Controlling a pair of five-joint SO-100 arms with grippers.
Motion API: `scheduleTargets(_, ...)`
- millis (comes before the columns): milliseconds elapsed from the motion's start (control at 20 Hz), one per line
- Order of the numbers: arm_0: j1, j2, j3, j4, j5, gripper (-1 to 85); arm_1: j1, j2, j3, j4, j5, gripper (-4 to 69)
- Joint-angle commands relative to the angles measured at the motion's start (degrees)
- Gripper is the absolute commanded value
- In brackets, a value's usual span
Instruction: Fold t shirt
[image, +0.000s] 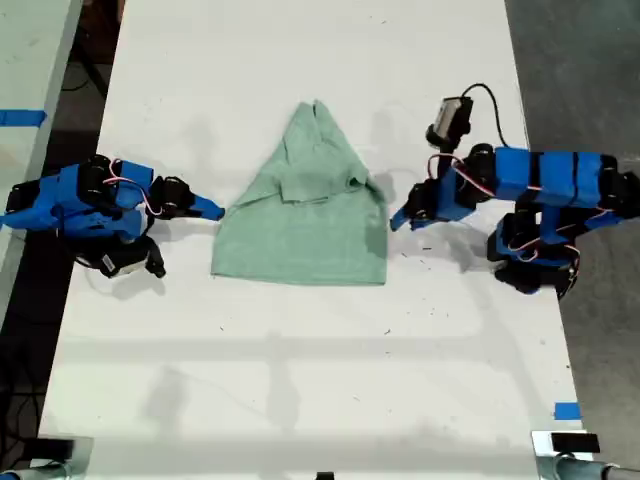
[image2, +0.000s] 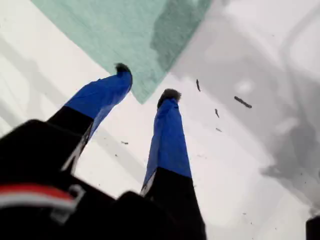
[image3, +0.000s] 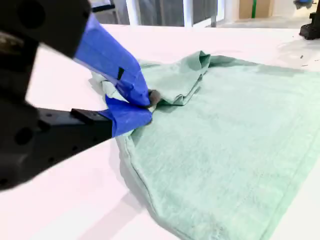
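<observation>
**Inspector A:** Condition of my second gripper (image3: 147, 107)?

**Inspector B:** The tool is seen pressed together at the side edge of the t shirt (image3: 225, 135), with no fabric between the jaws. A folded flap lies just beyond the tips. In the exterior view this tool (image: 212, 210) is placed at 9 o'clock of the garment, touching its edge.

**Inspector A:** And my first gripper (image2: 146, 82)?

**Inspector B:** It is recorded as spread, with nothing held. A corner of the cloth (image2: 135, 30) lies at the gap between its two tips, just short of being gripped. In the exterior view it (image: 398, 222) is placed at 3 o'clock of the garment, just beside the opposite edge.

**Inspector A:** Position of the garment?

**Inspector B:** It (image: 310, 225) is laid flat mid-worktop (image: 300, 380) between the two arms. In the exterior view its long axis runs from 12 to 6 o'clock, with the pointed end at 12 and the straight hem at 6.

**Inspector A:** The governing relation?

**Inspector B:** The arms are set across the long axis, one at each side edge, about equally near. Neither edge is secured. It is judged that both edges must be closed upon before any fold is carried. A lift from 9 o'clock alone would likely drag the cloth askew.
</observation>
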Motion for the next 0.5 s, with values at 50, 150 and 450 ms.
scheduleTargets(50,0.5,0.5,0.3,0.1,-0.8,0.0,2.8,-12.7,-3.9,-8.5,-2.7,15.7)
scheduleTargets(150,0.5,0.5,0.3,0.2,-0.8,0.0,3.9,-17.5,-1.2,-14.0,-3.8,15.7)
scheduleTargets(450,0.5,0.5,0.3,0.2,-0.8,0.0,3.4,-32.0,1.8,-22.8,-5.2,12.3)
